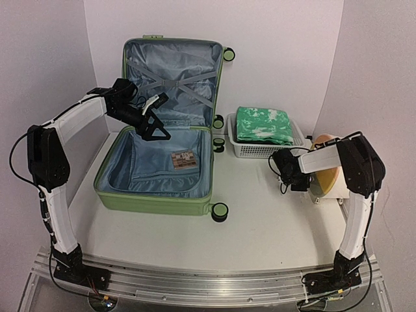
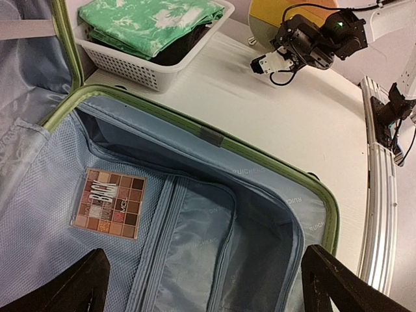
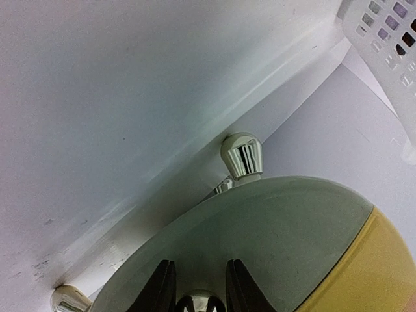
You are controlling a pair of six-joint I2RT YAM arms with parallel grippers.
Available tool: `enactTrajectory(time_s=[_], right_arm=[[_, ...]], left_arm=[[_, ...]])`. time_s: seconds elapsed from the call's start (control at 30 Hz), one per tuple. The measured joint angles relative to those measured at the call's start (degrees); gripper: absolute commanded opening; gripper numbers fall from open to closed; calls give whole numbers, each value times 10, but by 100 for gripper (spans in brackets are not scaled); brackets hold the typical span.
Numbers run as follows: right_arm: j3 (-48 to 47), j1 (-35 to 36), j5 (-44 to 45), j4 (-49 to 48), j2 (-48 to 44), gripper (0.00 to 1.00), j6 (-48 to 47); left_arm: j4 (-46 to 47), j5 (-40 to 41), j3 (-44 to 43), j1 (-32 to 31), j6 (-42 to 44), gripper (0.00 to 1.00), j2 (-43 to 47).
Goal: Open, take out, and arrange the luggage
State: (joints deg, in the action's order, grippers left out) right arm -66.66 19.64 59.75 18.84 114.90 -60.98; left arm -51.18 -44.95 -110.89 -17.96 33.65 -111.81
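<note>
The luggage [image 1: 153,203], a light-green hard-shell suitcase, lies open on the table with its lid standing up against the back wall. Its grey-blue lining [image 2: 260,156] holds a brown eyeshadow palette [image 1: 184,160] [image 2: 109,203] lying flat in the bottom half. My left gripper [image 1: 155,130] [image 2: 208,286] hovers wide open over the bottom half, with nothing between its fingers. At the right, my right gripper [image 1: 300,177] [image 3: 199,266] presses against a round cylinder [image 1: 325,179] with a grey-green and yellow face [image 3: 273,240]. Its fingers sit tight on either side of a chrome knob [image 3: 198,304].
A white mesh basket [image 1: 242,148] [image 2: 130,68] with a folded green patterned cloth [image 1: 263,125] [image 2: 149,23] stands right of the suitcase, behind the right gripper. Three more chrome knobs [image 3: 242,155] [image 3: 68,300] ring the cylinder's face. White walls enclose the table on three sides.
</note>
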Motion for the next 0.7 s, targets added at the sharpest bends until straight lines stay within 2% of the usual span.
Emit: enactTrajectory(time_s=[0.47, 0.7], right_arm=[[12, -3, -20, -9, -15, 3, -14], [12, -3, -28, -8, -18, 0, -16]], left_arm=[[0, 0, -1, 0, 0, 100, 0], [0, 0, -1, 0, 5, 100, 0]])
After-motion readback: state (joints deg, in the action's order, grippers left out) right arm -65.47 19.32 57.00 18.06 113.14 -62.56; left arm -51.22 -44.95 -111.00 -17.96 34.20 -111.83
